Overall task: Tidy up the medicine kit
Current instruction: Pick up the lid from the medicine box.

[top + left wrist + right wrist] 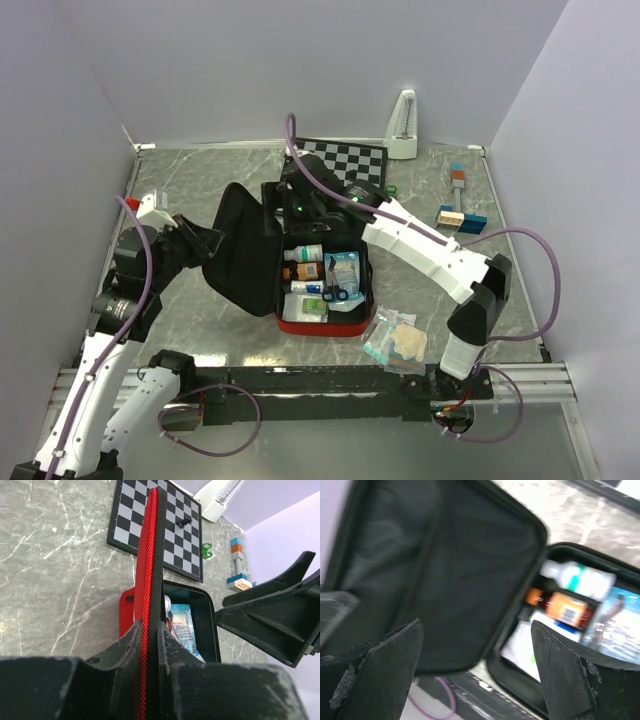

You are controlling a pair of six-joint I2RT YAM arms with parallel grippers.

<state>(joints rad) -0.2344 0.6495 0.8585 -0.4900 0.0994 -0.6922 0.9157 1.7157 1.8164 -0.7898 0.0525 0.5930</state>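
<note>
The medicine kit lies open in the middle of the table, its red base packed with bottles, a blue packet and a white-green box. Its black-lined lid stands raised on the left. My left gripper is shut on the lid's edge, and the red fabric runs between its jaws. My right gripper hovers open over the kit's far end with nothing between its fingers; it faces the lid lining and an orange bottle.
A chessboard lies behind the kit, with a white metronome at the back wall. Coloured blocks and a block stick lie at the right. A clear bag of plasters sits by the kit's front right corner.
</note>
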